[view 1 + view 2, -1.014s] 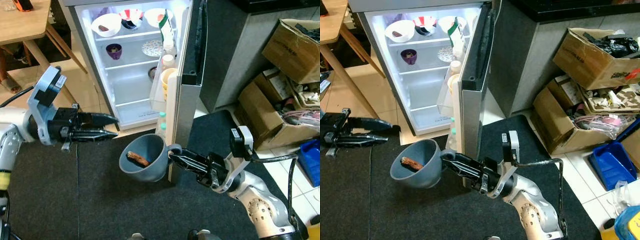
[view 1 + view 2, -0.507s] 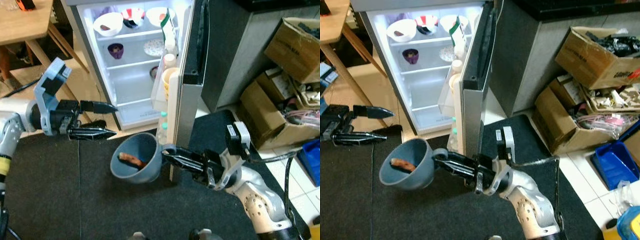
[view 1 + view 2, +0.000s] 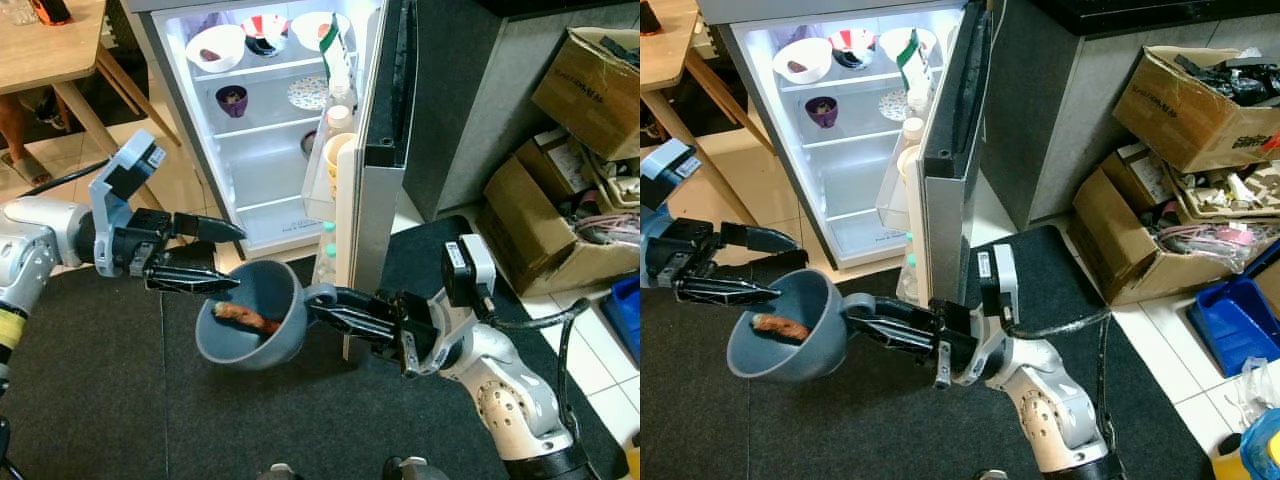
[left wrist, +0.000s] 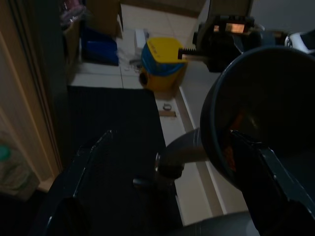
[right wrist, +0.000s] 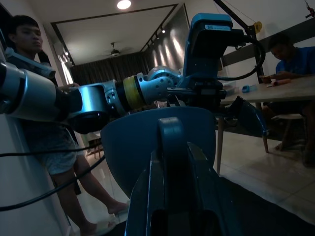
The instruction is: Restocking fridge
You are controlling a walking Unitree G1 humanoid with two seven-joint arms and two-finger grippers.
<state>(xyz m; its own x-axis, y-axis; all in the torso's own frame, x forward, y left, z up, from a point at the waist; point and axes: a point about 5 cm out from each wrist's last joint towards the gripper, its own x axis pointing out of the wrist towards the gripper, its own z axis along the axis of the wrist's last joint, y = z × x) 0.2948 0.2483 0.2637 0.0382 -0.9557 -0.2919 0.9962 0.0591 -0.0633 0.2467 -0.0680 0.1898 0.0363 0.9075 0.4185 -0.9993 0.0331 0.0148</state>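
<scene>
The right gripper [image 3: 318, 303] pinches the handle of a grey bowl [image 3: 250, 315] holding a sausage [image 3: 241, 316]; the left gripper [image 3: 232, 258], fingers spread, straddles its ten-o'clock rim before the open fridge [image 3: 262, 190].

Grey-blue bowl [image 3: 250, 315], brown food [image 3: 243, 316] inside; black pincers, dark mat [image 3: 120, 390], white-lit fridge [image 3: 250, 150], purple cup [image 3: 231, 101].

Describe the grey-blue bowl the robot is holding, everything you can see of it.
The grey-blue bowl is deep and round, matte like plastic, with a stubby looped handle on one side. The right gripper is shut on that handle, holding the bowl roughly level above the dark mat, before the open fridge. A brownish piece of food lies inside. The open left gripper straddles its far rim.
</scene>
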